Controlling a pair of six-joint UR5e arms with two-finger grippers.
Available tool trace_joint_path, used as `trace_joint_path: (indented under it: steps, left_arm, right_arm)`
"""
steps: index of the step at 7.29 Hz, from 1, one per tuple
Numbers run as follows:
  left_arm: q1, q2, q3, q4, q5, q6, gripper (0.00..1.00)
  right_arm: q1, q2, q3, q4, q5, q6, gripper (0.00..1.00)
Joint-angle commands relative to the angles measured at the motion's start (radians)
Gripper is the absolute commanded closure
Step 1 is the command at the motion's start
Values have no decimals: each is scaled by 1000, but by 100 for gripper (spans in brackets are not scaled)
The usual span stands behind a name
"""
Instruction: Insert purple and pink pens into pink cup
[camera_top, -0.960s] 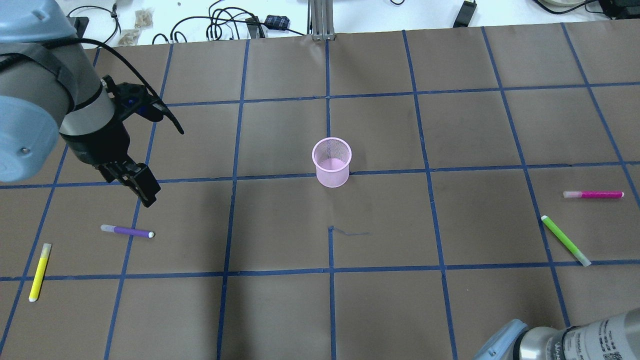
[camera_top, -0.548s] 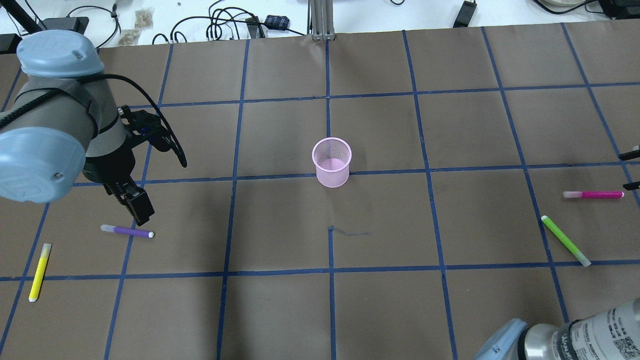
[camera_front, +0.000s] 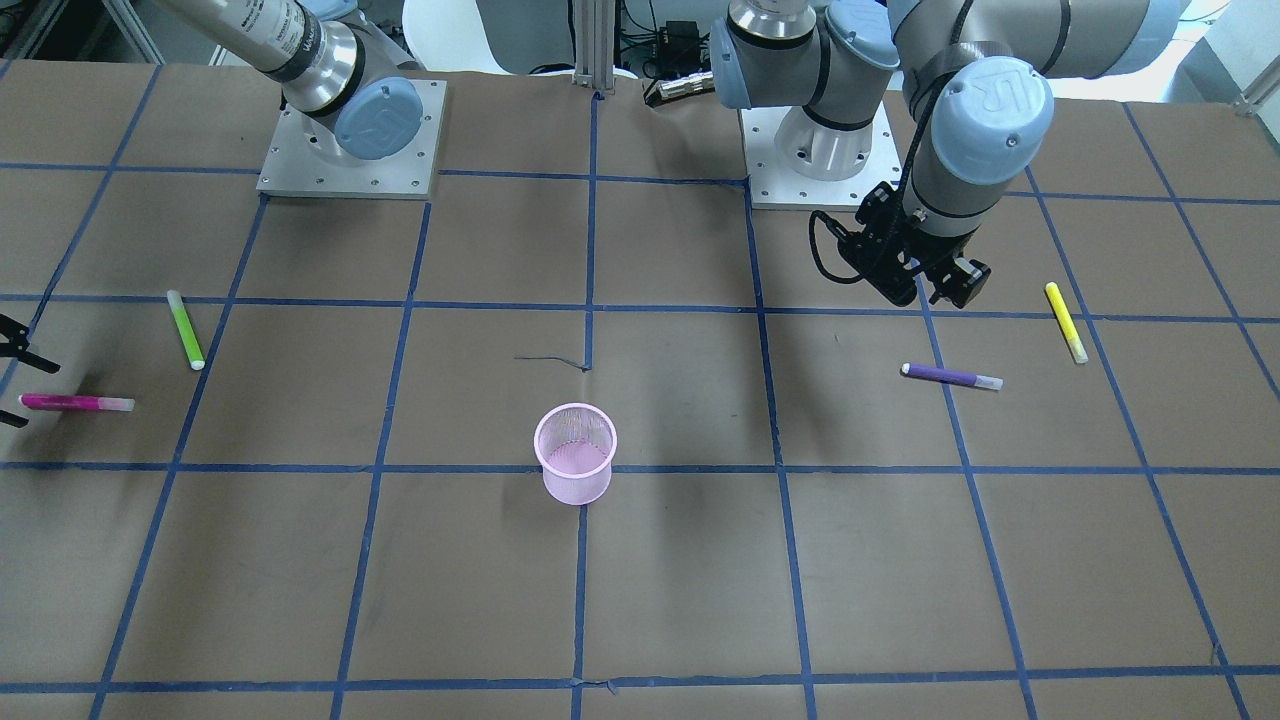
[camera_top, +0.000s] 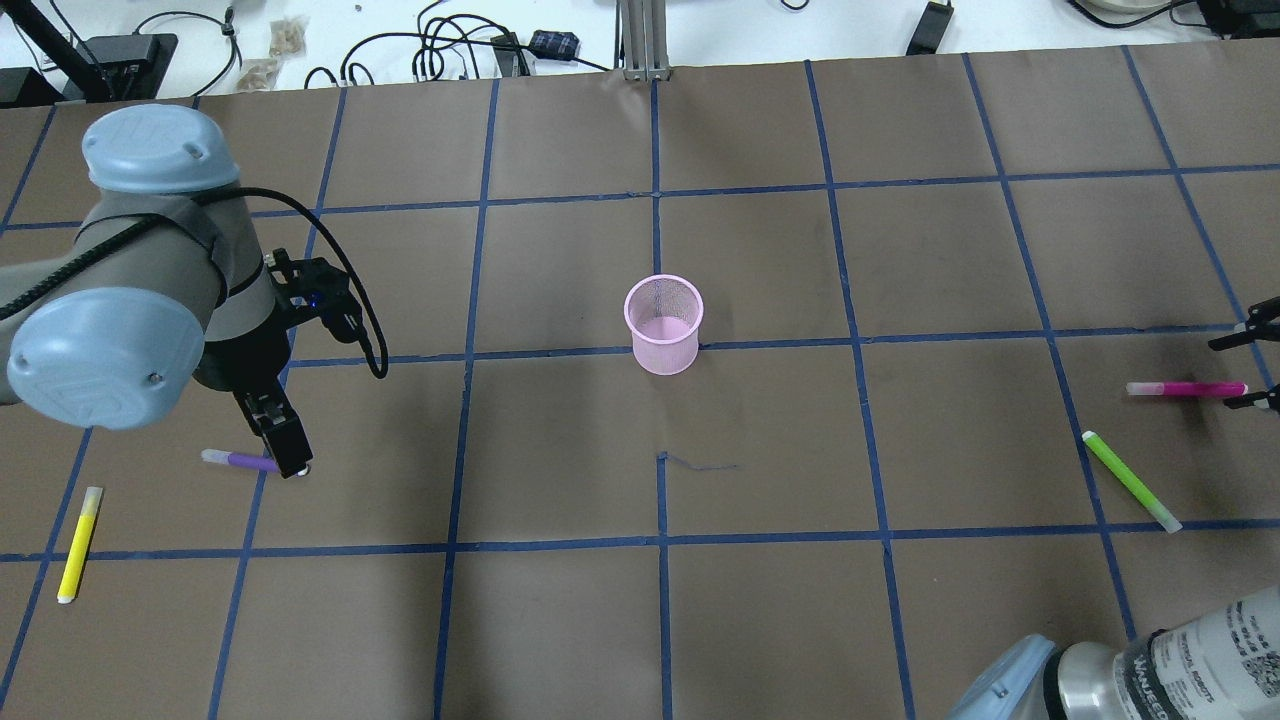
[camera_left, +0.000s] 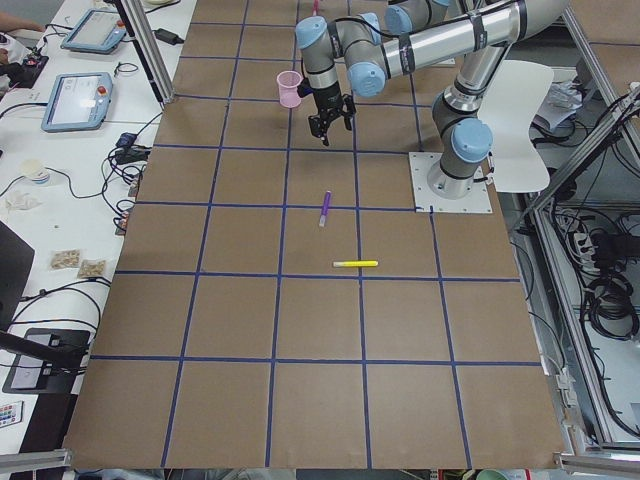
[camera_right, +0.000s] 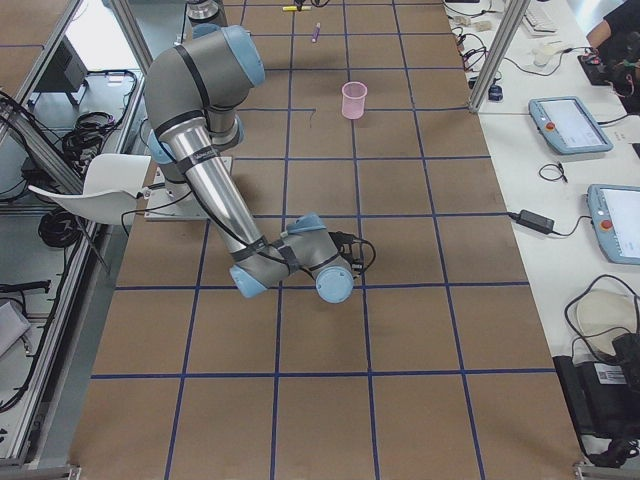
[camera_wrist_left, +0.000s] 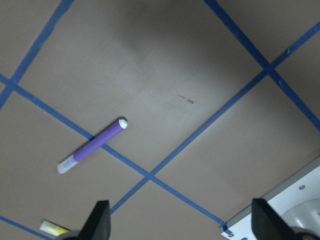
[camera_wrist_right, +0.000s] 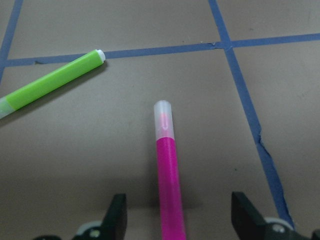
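The pink mesh cup (camera_top: 663, 325) stands upright mid-table, also in the front view (camera_front: 575, 453). The purple pen (camera_top: 238, 461) lies flat at the left. My left gripper (camera_top: 280, 440) hovers over it, open and empty. In the left wrist view the purple pen (camera_wrist_left: 93, 145) lies ahead and left of the gripper (camera_wrist_left: 182, 225), not between the fingers. The pink pen (camera_top: 1186, 389) lies flat at the far right. My right gripper (camera_top: 1250, 368) is open, low, with its fingers on either side of the pen's end (camera_wrist_right: 169, 165).
A green pen (camera_top: 1131, 480) lies just near of the pink pen and also shows in the right wrist view (camera_wrist_right: 50, 85). A yellow pen (camera_top: 78, 543) lies left of and nearer than the purple pen. Blue tape lines grid the brown table cover.
My left arm has moved nearer and lower, bringing its gripper over the purple pen. My right gripper has come into view at the right edge, around the pink pen's end.
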Motion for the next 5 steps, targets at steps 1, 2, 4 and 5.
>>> trace_joint_path:
  steps: [1, 2, 4, 5]
  left_arm:
    - [10, 5, -132, 211, 78, 256, 5]
    - [8, 5, -173, 267, 104, 318, 4]
    - [19, -23, -223, 394, 136, 439, 4]
    - [33, -65, -240, 472, 133, 532, 4]
  right_arm:
    - [-1, 11, 1, -28, -35, -57, 26]
    - [-1, 11, -1, -36, -58, -71, 31]
    - [-1, 14, 4, -38, -58, -74, 34]
    - [-1, 21, 2, -38, -58, -74, 39]
